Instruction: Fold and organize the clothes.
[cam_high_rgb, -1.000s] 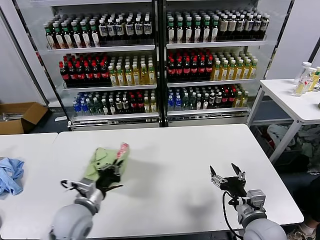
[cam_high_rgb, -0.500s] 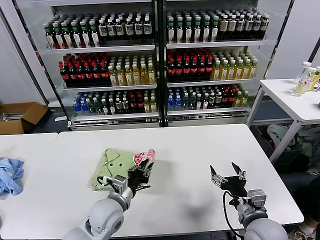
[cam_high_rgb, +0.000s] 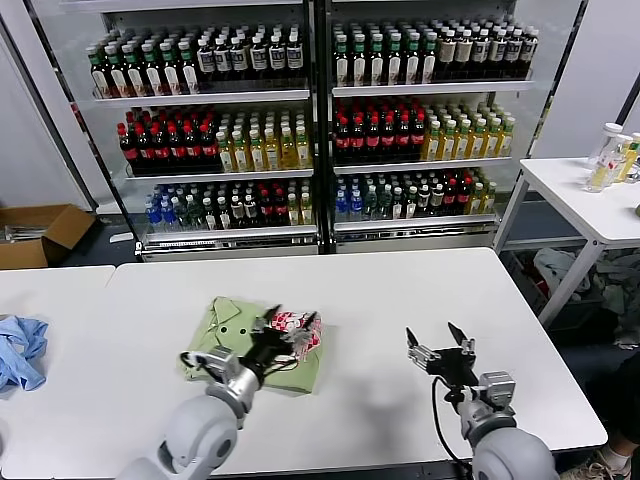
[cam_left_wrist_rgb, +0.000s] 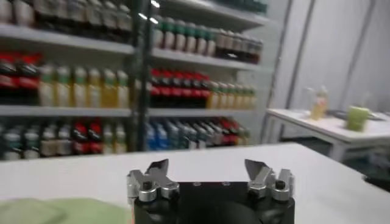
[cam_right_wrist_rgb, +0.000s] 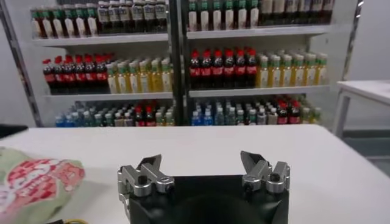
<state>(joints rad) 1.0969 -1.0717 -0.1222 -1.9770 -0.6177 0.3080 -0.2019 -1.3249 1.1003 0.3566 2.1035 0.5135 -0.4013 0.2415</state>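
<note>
A light green collared shirt with small buttons lies folded on the white table, left of centre. Its red-and-white print faces up on the folded-over edge. My left gripper hovers open just over that printed edge and holds nothing; in its wrist view the left gripper shows wide jaws with bare table between them and green cloth at the side. My right gripper stands open and empty over the table to the shirt's right, as its wrist view confirms.
A crumpled blue cloth lies on the neighbouring table at the far left. Bottle-filled shelves stand behind the table. A side table with bottles is at the right, and a cardboard box sits on the floor at the left.
My left gripper carried the shirt's printed edge rightward over the shirt, then opened and let it go. The right gripper shifted slightly left.
</note>
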